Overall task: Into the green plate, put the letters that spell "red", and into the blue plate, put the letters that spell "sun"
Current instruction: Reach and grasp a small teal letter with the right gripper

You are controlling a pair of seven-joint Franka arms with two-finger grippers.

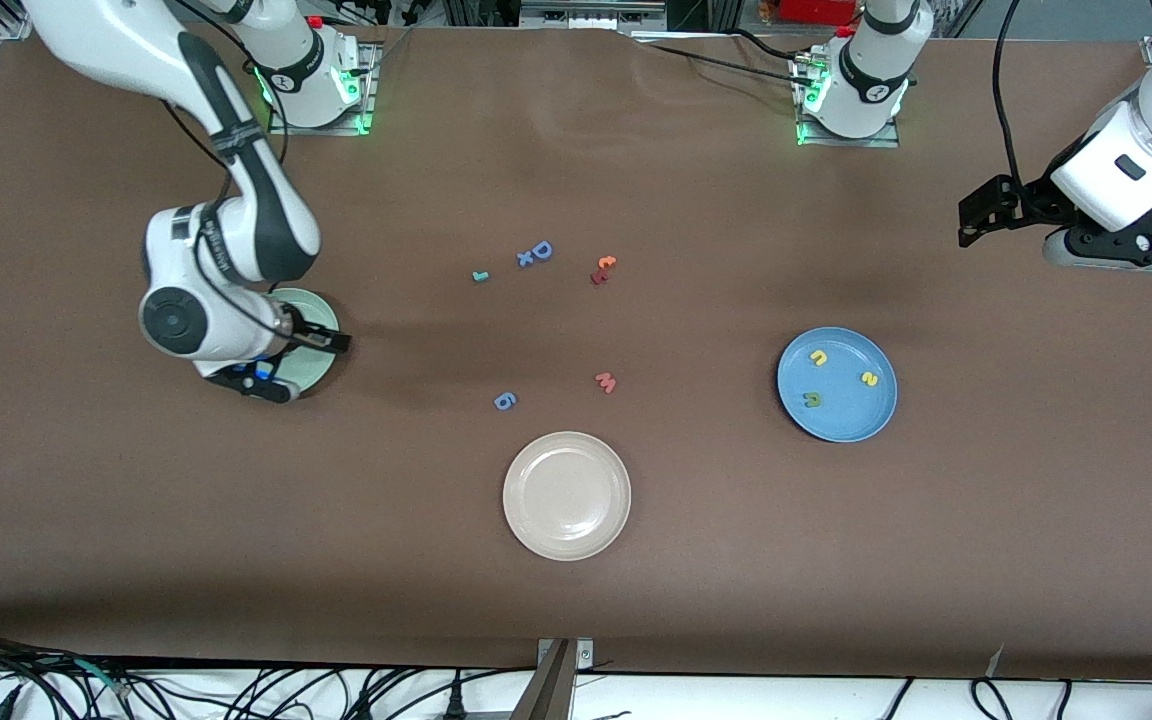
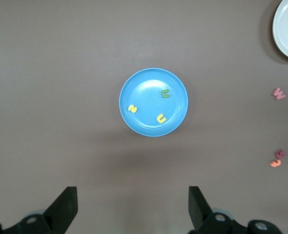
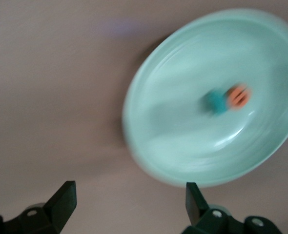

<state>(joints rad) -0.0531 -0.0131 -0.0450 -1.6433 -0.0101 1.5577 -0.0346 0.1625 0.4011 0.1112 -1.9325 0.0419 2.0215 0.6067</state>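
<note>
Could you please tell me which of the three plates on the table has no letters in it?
The cream-white plate, nearest the front camera, is bare. The blue plate holds three letters, and the green plate under the right gripper holds two.

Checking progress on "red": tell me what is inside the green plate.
In the green plate lie a teal letter and an orange letter, side by side. From the front the right gripper covers them.

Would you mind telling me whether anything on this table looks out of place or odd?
Nothing looks spilled or damaged. The teal "r" lies loose on the table, not in the green plate, which holds only a teal and an orange letter. The blue plate has three letters.
</note>
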